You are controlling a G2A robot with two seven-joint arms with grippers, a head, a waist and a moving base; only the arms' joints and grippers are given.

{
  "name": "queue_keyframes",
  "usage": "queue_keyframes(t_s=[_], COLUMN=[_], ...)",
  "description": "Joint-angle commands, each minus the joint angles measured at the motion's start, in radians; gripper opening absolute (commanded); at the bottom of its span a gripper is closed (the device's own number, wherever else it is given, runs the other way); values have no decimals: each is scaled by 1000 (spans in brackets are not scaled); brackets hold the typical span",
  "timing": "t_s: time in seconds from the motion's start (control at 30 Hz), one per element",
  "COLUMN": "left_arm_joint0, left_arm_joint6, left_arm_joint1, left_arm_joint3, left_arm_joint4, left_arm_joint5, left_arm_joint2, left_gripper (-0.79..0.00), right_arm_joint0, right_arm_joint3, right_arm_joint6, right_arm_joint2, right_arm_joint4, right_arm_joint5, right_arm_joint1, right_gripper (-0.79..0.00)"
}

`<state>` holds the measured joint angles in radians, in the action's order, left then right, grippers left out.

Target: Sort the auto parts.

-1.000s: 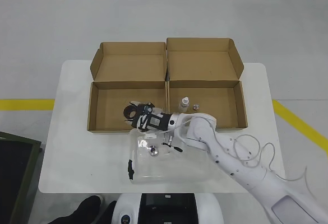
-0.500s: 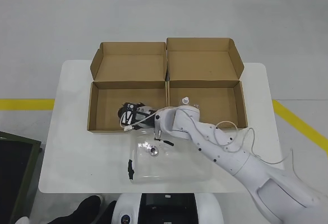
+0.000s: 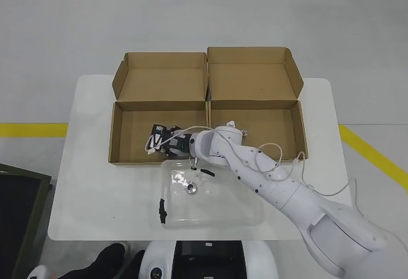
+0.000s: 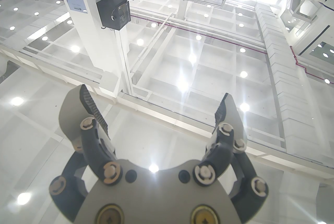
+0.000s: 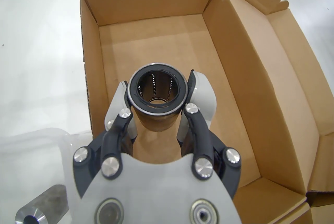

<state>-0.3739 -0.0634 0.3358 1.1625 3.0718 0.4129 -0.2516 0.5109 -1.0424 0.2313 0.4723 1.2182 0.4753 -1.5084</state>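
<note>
I see right gripper (image 5: pixel 158 83) clamped on bearing (image 5: pixel 156 105), over cardboard box (image 5: pixel 161 34) on white table (image 3: pixel 92 181). My left gripper (image 4: pixel 154 93): fingers spread, facing lit ceiling (image 4: pixel 208 53). Grey floor (image 3: pixel 50 42), yellow line (image 3: pixel 22 130).

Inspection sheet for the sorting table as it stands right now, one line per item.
Surface: white table carrying a left box and a right box, both open and side by side, with a clear bin in front.
Job's things: bearing held over the left box; metal part lying in the clear bin.
Clutter: nothing seen.
Grippers: right gripper shut on the bearing; left gripper open, holding nothing, facing the ceiling.
Cables: thin white cable looping along the arm.
Surroundings: yellow floor line beside the table.
</note>
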Motion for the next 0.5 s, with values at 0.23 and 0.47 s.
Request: queue_keyframes(t_s=[0.23, 0.47], left_arm_joint0=[0, 0], left_arm_joint6=[0, 0], left_arm_joint1=[0, 0], left_arm_joint3=[0, 0], left_arm_joint4=[0, 0], left_arm_joint5=[0, 0], left_arm_joint2=[0, 0], left_gripper=[0, 0], right_arm_joint0=[7, 22], right_arm_joint3=[29, 24], right_arm_joint6=[19, 17], right_arm_joint2=[21, 48], right_arm_joint4=[24, 24], right_arm_joint5=[14, 23], right_arm_joint1=[-10, -13], right_gripper=[-394, -299])
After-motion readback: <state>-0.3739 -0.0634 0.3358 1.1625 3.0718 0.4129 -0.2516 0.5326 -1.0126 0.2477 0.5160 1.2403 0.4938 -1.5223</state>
